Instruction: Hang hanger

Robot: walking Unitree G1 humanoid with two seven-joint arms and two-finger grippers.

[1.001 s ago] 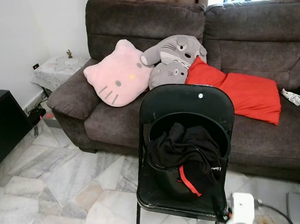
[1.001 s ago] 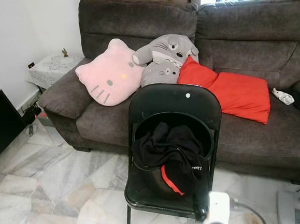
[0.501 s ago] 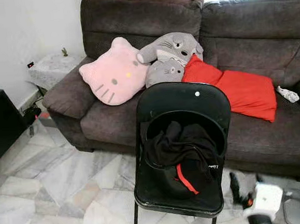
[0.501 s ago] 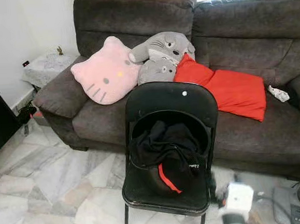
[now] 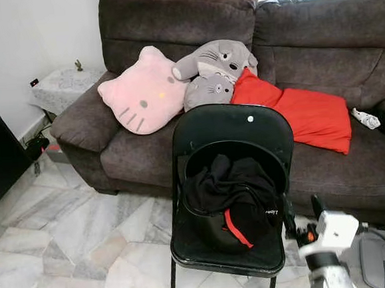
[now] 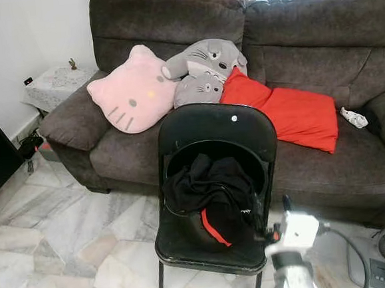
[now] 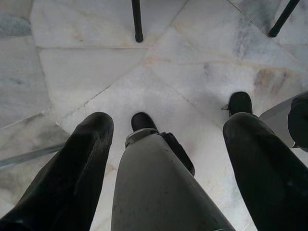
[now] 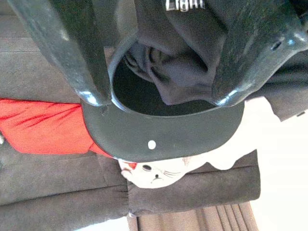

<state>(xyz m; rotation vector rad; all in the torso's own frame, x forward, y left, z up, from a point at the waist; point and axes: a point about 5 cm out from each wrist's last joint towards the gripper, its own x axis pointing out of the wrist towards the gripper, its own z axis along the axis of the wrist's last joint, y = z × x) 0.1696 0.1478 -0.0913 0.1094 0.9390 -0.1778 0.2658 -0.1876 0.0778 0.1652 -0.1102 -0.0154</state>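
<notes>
So the black folding chair [image 5: 230, 181] stood in front of the sofa [image 5: 319, 54], and a black garment [image 5: 233, 194] was heaped in a black tub on its seat. I couldn't make out any hanger in that pile. The right gripper [image 5: 299, 217] was up just off the chair's right edge, fingers spread and empty, pointing at the heap, so it was way nearer. The left gripper [image 7: 166, 159] hung over the floor, spread too.

A pink cushion [image 5: 142, 96], 2 grey plush toys [image 5: 215, 72] and red cushions [image 5: 303, 112] lie on the brown sofa [image 5: 331, 39].
</notes>
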